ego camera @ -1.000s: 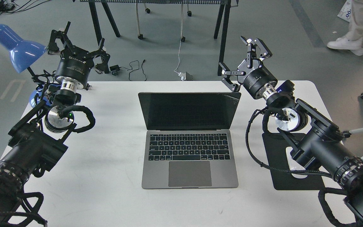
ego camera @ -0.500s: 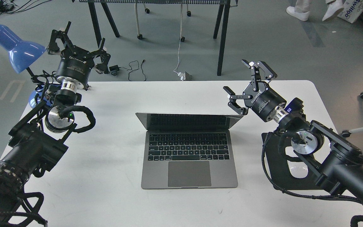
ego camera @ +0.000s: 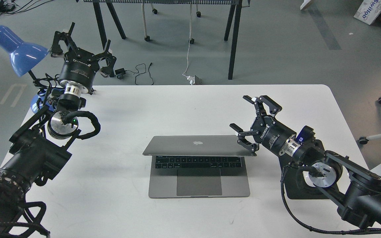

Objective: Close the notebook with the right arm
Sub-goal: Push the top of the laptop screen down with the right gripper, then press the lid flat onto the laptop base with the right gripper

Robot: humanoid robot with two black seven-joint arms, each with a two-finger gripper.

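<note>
The notebook (ego camera: pixel 198 172), a grey metal laptop, sits mid-table. Its lid (ego camera: pixel 197 145) is tilted far forward over the keyboard, logo up, with part of the keys and the trackpad still showing. My right gripper (ego camera: pixel 243 114) is open, fingers spread. Its lower finger (ego camera: pixel 245 142) rests against the lid's right front corner. My left gripper (ego camera: pixel 81 41) is open and empty at the table's back left corner, far from the notebook.
A blue desk lamp (ego camera: pixel 15 48) stands at the back left by my left arm. A black mouse pad (ego camera: pixel 291 185) lies right of the notebook, mostly under my right arm. Table legs and cables are on the floor beyond the white table (ego camera: pixel 190 99).
My right gripper has moved forward and down, pushing the lid from upright to far forward over the keyboard. The left arm has not moved.
</note>
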